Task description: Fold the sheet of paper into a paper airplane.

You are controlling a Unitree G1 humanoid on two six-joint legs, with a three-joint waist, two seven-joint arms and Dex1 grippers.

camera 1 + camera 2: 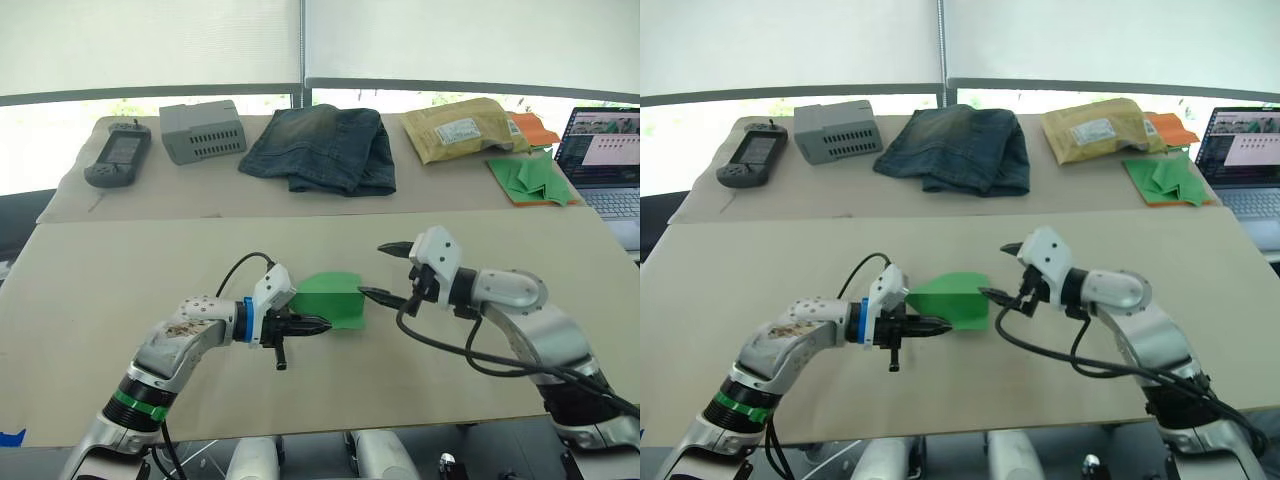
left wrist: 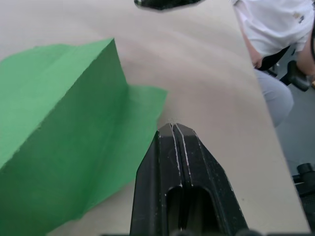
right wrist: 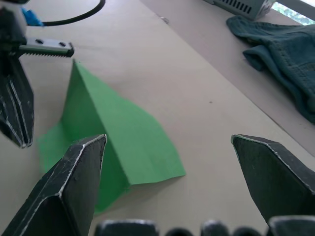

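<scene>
The sheet of paper [image 1: 331, 297] is bright green and lies mid-table, partly folded, with one creased ridge standing up like a tent [image 3: 123, 132]. My left gripper [image 1: 322, 324] is shut, its tips [image 2: 173, 127] low over the table just beside the paper's near edge [image 2: 64, 128], with no paper seen between them. My right gripper [image 1: 384, 270] is open wide on the paper's right side, one finger above and one near the sheet's right edge. In the right wrist view the paper lies between and beyond the spread fingers [image 3: 74, 182].
Along the back table lie a black handheld controller [image 1: 118, 153], a grey box [image 1: 203, 130], folded blue jeans [image 1: 322, 147], a padded envelope [image 1: 462, 128], a heap of green paper pieces with an orange sheet [image 1: 530, 177] and a laptop [image 1: 608, 160]. A seated person [image 2: 273, 24] is beyond the table's right end.
</scene>
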